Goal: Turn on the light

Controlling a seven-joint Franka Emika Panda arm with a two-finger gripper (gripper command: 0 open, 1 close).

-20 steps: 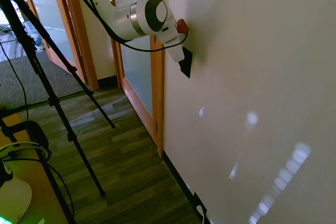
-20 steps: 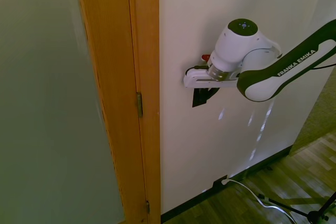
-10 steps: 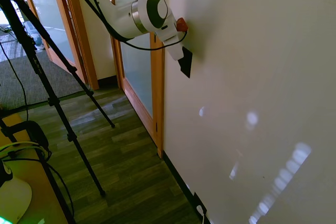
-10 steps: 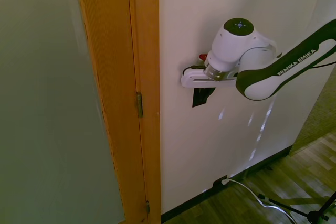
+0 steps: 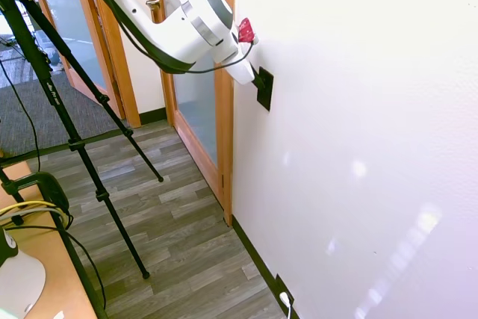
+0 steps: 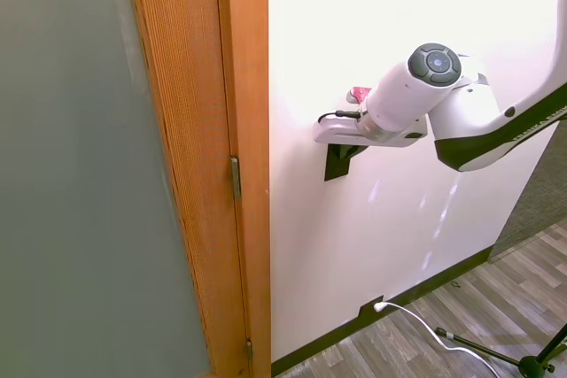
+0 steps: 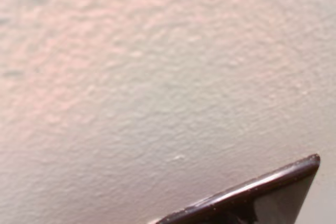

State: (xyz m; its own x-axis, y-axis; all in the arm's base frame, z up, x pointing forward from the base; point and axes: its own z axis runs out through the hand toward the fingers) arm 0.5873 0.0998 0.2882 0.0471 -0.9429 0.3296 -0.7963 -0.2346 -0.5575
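The switch [image 5: 264, 91] is a small black upright plate on the white wall, just right of the wooden door frame. It also shows in the second exterior view, where the switch [image 6: 340, 159] sits under the arm's hand. My gripper [image 5: 254, 76] presses against the plate's upper part, and the hand hides that part only in the second exterior view. From the other side the gripper [image 6: 342, 142] meets the plate's top edge. The wrist view holds textured wall and one glossy black corner of the switch [image 7: 262, 203]. No lamp is in view. The wall and floor are brightly lit.
A wooden door frame [image 5: 222, 110] with frosted glass runs next to the switch. Low on the wall by the black baseboard sits another black plate with a white plug [image 5: 284, 296], and a white cable [image 6: 416, 320] trails from it over the plank floor.
The whole scene has turned much brighter. The arm's wrist has swung and tilted while the gripper stayed against the switch plate, slightly higher on it.
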